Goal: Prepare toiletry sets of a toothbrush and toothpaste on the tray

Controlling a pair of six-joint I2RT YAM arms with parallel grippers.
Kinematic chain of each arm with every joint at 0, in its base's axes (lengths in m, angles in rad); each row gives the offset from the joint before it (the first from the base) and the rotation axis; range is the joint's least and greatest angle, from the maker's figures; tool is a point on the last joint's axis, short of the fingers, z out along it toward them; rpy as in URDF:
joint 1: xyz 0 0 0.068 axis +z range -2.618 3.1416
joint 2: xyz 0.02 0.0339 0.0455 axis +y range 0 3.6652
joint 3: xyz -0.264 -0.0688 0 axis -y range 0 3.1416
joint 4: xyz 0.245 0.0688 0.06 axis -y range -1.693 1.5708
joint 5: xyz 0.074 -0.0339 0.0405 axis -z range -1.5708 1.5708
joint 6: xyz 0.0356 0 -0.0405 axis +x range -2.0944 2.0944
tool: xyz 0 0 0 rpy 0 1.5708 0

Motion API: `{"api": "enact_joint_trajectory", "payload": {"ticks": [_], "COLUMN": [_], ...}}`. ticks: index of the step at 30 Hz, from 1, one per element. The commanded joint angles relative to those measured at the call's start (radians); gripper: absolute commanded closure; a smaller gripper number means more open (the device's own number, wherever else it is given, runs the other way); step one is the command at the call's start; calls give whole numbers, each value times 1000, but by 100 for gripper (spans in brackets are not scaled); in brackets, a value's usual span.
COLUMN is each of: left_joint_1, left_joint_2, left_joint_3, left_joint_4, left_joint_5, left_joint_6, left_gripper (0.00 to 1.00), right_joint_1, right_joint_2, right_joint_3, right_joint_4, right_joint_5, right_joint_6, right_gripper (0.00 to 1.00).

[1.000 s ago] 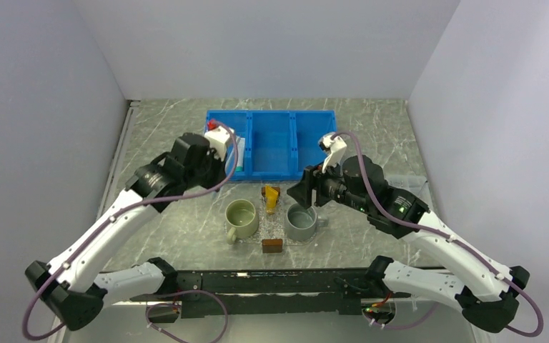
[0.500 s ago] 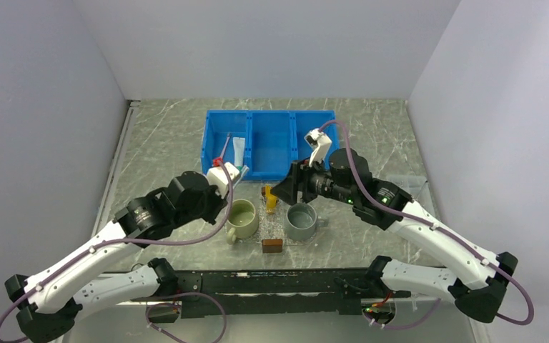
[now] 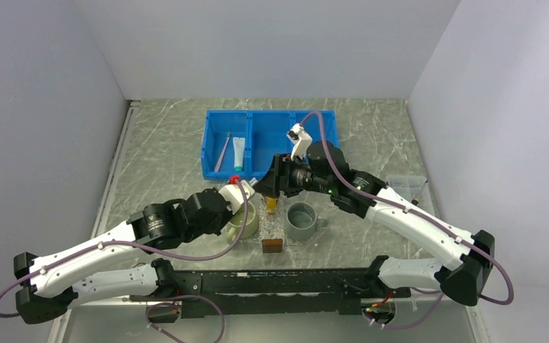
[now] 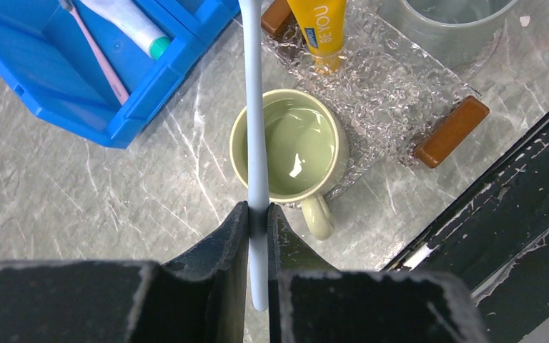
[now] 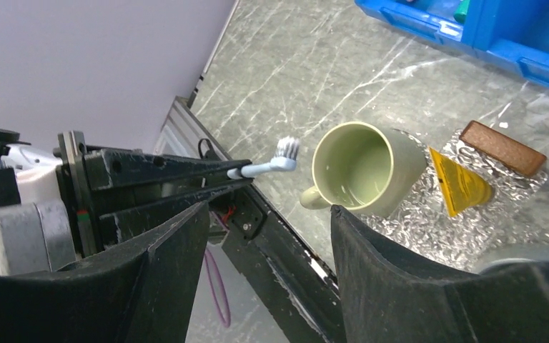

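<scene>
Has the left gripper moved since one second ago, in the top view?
Yes. The left gripper, holding the toothbrush, went from the blue bin toward the near edge, to the green mug.

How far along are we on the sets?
Done: yellow toothpaste lies on the tray. In hand: left gripper clamps the pale toothbrush by the green mug; right gripper open, empty. Left: pink toothbrush and white toothpaste lie in the blue bin.

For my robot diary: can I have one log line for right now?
left gripper: shut on pale toothbrush | near green mug | right gripper: open, empty
</scene>
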Motion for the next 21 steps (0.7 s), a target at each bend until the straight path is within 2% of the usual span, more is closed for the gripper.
{"api": "enact_joint_trajectory", "payload": {"ticks": [1,21], "left_joint_1": [-21,-39], "left_joint_2": [-13,-41], "left_joint_3": [-3,-17], "left_joint_4": [22,27], "left_joint_5": [-56,-47], "left_joint_6": [-4,-15], "left_gripper": [100,100], "right_joint_1": [-1,-2], "right_joint_2": [34,140], "right_joint_3": [58,77], "right_joint_4": [88,159], "right_joint_5": [-30,-73], "right_joint_6": [63,138], "right_gripper": [35,49]}}
